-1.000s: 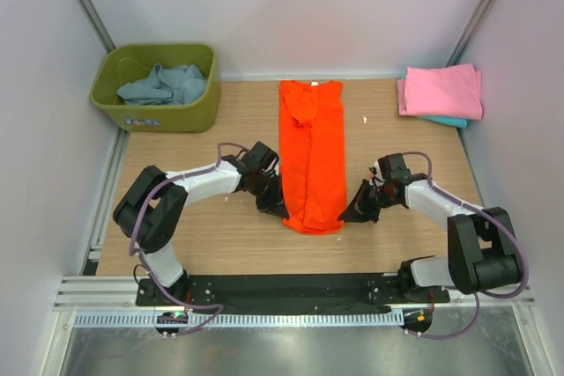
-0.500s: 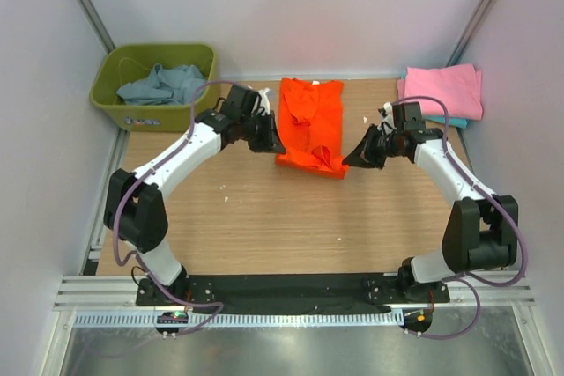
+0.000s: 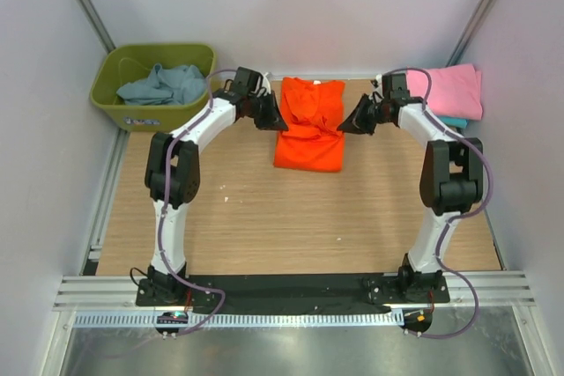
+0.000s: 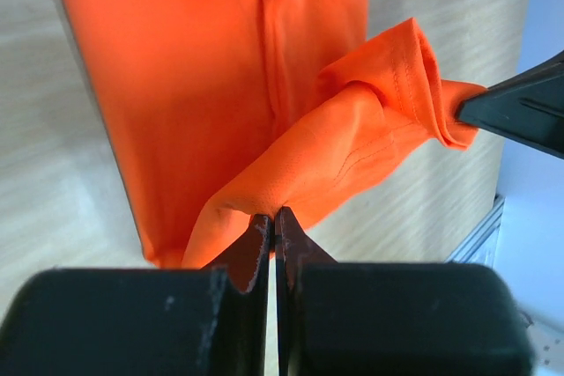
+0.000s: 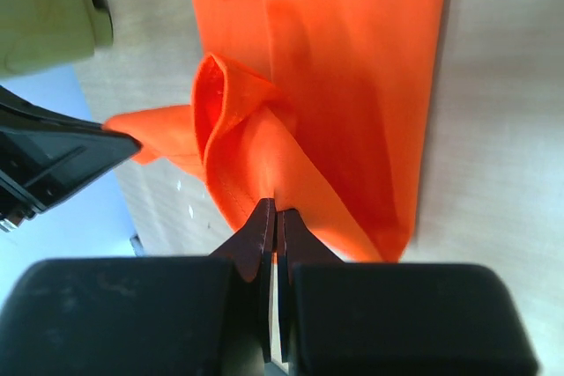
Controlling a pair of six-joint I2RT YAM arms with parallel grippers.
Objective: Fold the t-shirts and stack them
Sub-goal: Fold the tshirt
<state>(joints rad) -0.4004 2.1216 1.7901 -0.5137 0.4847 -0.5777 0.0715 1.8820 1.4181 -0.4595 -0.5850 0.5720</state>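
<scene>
The orange t-shirt (image 3: 308,134) lies at the far middle of the table, its near part doubled over the middle. My left gripper (image 3: 276,120) is shut on the lifted hem's left corner (image 4: 264,191), and my right gripper (image 3: 345,124) is shut on its right corner (image 5: 264,173). The hem hangs between the two grippers just above the lower layer (image 4: 211,77). A folded pink t-shirt (image 3: 445,90) lies on a teal one (image 3: 451,121) at the far right. A blue-grey t-shirt (image 3: 164,84) lies crumpled in the tub.
The olive-green tub (image 3: 132,116) stands at the far left corner, close to the left arm. Grey walls close in the table at the back and both sides. A black rail (image 3: 282,288) with the arm bases runs along the near edge.
Both grippers have carried the orange shirt's near hem away from the bases towards the collar end, so the long strip is now folded to about half its length.
</scene>
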